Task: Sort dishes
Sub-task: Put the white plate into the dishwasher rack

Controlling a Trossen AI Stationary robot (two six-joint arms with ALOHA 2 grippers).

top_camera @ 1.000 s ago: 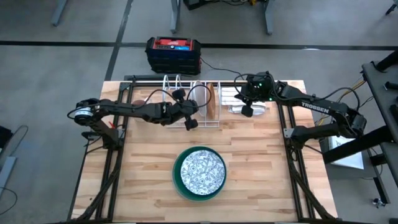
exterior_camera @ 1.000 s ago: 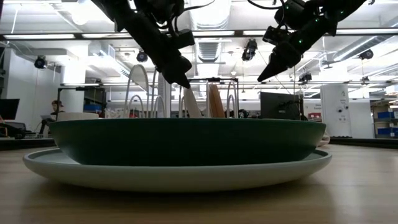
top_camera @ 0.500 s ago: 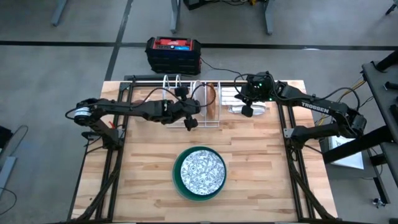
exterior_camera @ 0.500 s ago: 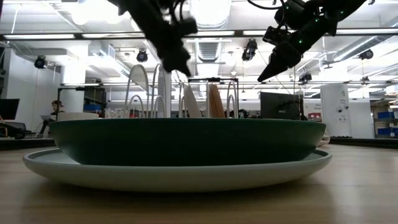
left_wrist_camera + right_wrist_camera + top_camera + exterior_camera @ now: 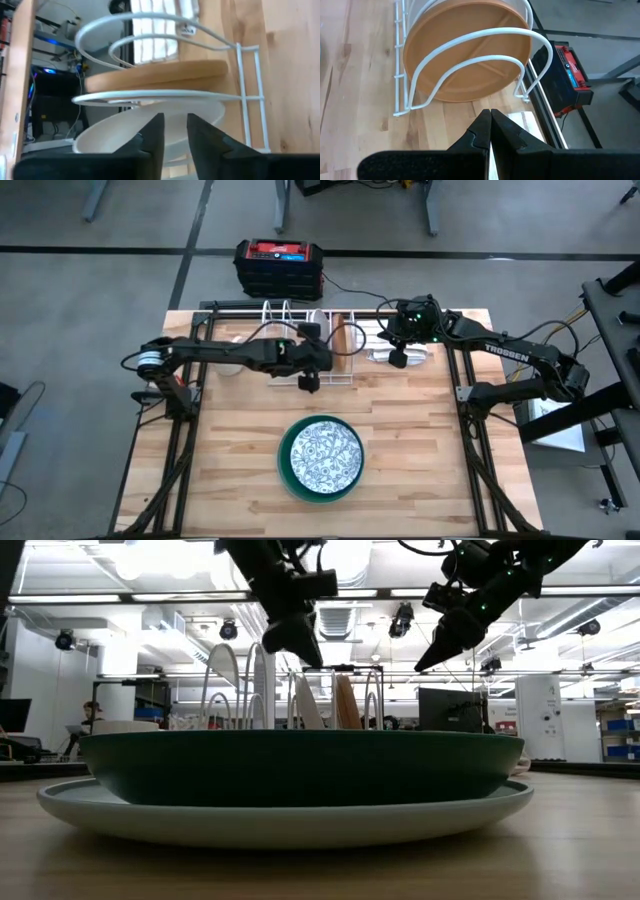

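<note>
A white wire rack (image 5: 300, 345) stands at the table's far middle. A brown plate (image 5: 465, 50) and a white plate (image 5: 115, 135) stand on edge in its slots. A grey-speckled patterned plate (image 5: 322, 455) lies in the dark green plate (image 5: 300, 765), which sits on the pale mint plate (image 5: 300, 820) at the table's near middle. My left gripper (image 5: 175, 137) hangs above the rack over the white plate, fingers a little apart and holding nothing; it also shows in the low view (image 5: 300, 650). My right gripper (image 5: 490, 117) is shut and empty, right of the rack, above a striped cloth (image 5: 385, 340).
A red and black box (image 5: 278, 265) sits beyond the table's far edge. Bare wood lies to the left and right of the plate stack. The rack's tall wire loops (image 5: 230, 680) rise under and beside my left gripper.
My left gripper has risen a little above the rack and gone toward the table's right edge. My right gripper has kept still.
</note>
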